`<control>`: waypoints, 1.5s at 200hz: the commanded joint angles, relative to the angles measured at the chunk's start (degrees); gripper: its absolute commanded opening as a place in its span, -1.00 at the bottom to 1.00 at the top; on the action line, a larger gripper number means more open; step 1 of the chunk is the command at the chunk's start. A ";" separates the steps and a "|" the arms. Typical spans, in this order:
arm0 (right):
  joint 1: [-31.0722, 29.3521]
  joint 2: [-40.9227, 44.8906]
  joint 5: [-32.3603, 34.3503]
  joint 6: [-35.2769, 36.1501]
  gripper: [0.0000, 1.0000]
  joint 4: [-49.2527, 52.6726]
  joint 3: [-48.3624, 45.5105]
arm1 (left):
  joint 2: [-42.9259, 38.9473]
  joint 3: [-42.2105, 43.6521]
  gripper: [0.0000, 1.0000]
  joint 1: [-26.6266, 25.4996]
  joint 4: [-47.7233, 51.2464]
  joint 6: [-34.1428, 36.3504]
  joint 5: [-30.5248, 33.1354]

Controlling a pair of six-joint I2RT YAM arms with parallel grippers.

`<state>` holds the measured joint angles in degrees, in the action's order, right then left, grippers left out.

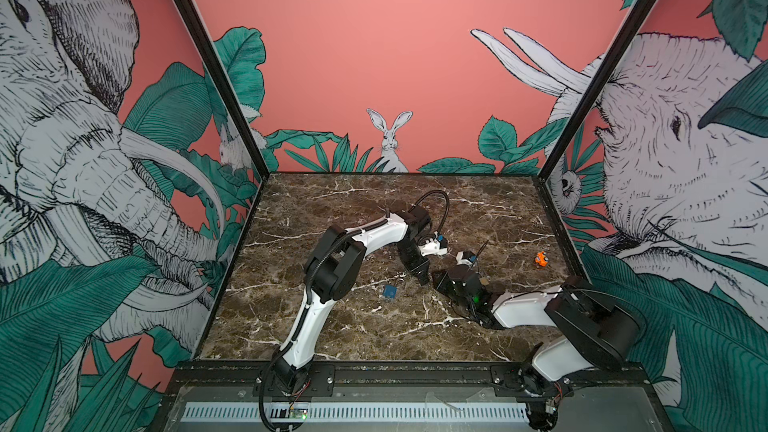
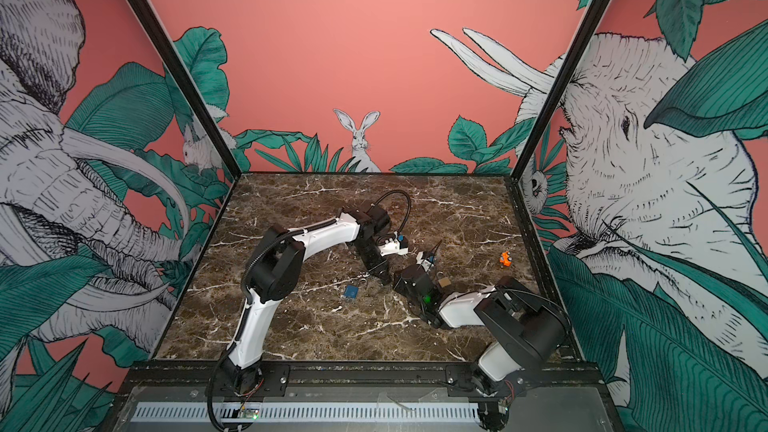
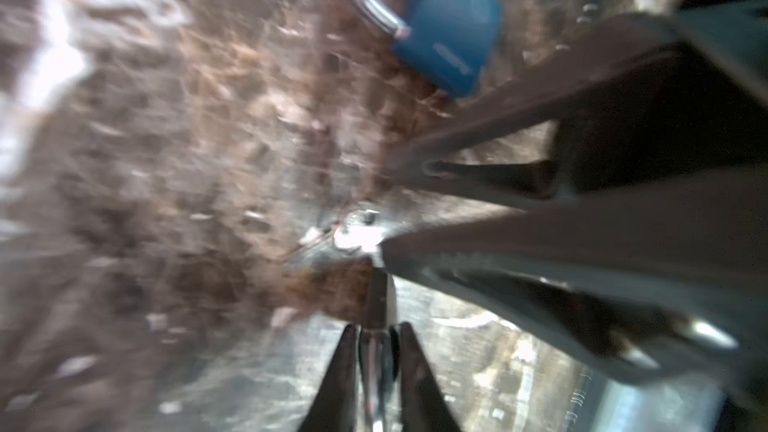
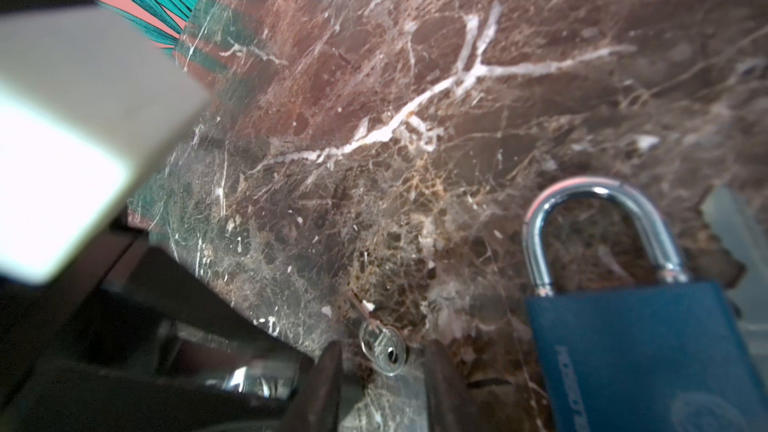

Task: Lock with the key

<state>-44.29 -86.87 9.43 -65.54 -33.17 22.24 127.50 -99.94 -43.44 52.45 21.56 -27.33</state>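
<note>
Starting in both top views, locate the blue padlock [image 1: 390, 291] lying flat on the marble table [image 1: 332, 347], left of centre, shackle toward the grippers. Note the left gripper [image 1: 423, 279] and right gripper [image 1: 436, 277] low over the table, tip to tip, just beside that shackle. Note the small orange object [image 1: 540, 259] well apart on the right. Cannot resolve key or jaws at this range.

Left wrist view: heavily blurred. Find the left gripper [image 3: 376, 328] with fingers narrowly spaced around a silvery strip of unclear identity; cannot tell released from clenched. See the blue padlock [image 3: 449, 31] beyond the right gripper's fingers [image 3: 540, 118].

Right wrist view: confirm the right gripper [image 4: 383, 345] released, jaws parted with gaps on either side of the key [image 4: 384, 353]. Note the key flat on the marble with its ring, touching neither finger, just beside the blue padlock [image 4: 644, 359] and outside it.
</note>
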 commanded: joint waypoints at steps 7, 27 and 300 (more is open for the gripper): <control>-0.54 2.81 1.21 2.63 -0.23 2.60 1.39 | -1.95 0.61 -0.35 0.26 -4.35 -0.88 6.55; -0.51 4.17 1.03 4.36 -0.19 4.55 2.02 | -3.16 1.13 -0.26 0.27 -6.37 -1.48 7.80; -13.87 -11.74 2.54 22.35 -0.30 54.29 44.46 | -65.19 64.57 0.95 15.12 -55.02 -39.83 25.99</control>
<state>-57.14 -96.36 11.35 -43.48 16.01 62.67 68.88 -37.95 -28.03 -3.14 -15.97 -3.11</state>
